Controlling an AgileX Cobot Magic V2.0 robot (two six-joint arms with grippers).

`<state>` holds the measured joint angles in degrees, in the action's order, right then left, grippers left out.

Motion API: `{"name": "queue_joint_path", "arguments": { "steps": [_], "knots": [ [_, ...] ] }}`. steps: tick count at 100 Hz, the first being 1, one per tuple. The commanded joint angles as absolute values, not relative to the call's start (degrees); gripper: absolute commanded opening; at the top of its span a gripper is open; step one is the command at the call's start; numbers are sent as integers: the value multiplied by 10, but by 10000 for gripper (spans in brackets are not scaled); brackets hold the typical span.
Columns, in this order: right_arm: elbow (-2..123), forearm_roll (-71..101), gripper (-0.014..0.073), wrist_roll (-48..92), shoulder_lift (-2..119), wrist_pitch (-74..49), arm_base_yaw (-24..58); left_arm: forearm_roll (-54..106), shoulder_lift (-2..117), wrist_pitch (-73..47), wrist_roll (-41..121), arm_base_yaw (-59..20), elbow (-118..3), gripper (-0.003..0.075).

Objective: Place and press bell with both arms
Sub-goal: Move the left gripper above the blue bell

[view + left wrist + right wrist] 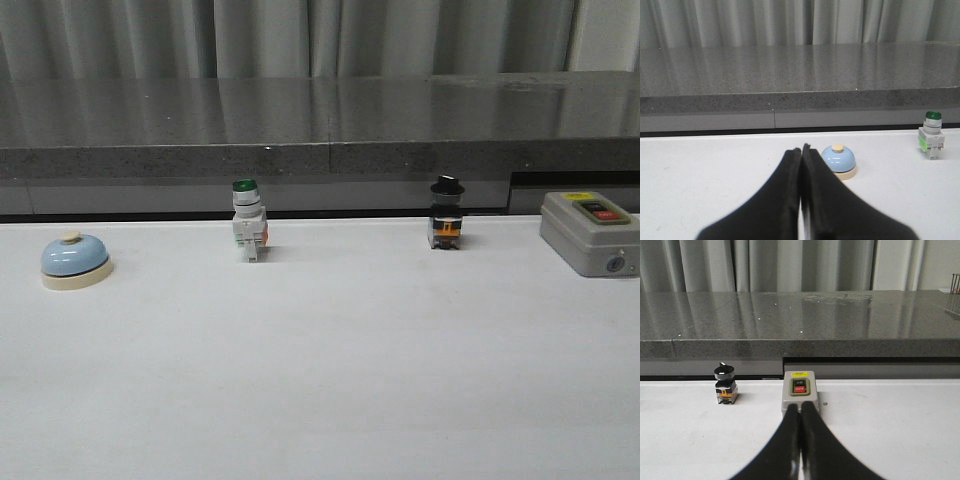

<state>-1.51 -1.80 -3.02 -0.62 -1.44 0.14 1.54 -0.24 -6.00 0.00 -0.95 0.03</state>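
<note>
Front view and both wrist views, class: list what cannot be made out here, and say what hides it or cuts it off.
- Both arms: out of the front view entirely.
- Left hand: only its closed fingers show; the frame's edge cuts the rest.
- Right hand: likewise cropped, and it covers the near edge of the grey box.
- Bell: its near left base is hidden behind the left hand.
- Box labels: too small to read reliably.

Pale pleated curtains (300, 35) behind a glossy grey speckled stone counter (300, 125).
</note>
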Motion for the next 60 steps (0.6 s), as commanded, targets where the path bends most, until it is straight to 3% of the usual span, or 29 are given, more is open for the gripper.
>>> {"name": "queue_joint_path", "arguments": {
  "steps": [1, 31, 60],
  "knots": [
    [-7, -18, -60, -26, -17, 33, -3, 23, -20, 0, -6, -9, 24, -20],
    [-7, -18, -60, -26, -17, 33, -3, 23, -7, -15, -6, -9, -40, -20],
    [-7, -18, -60, -26, -17, 33, -3, 39, 108, -68, -6, -11, -168, -20]
  ]
}}
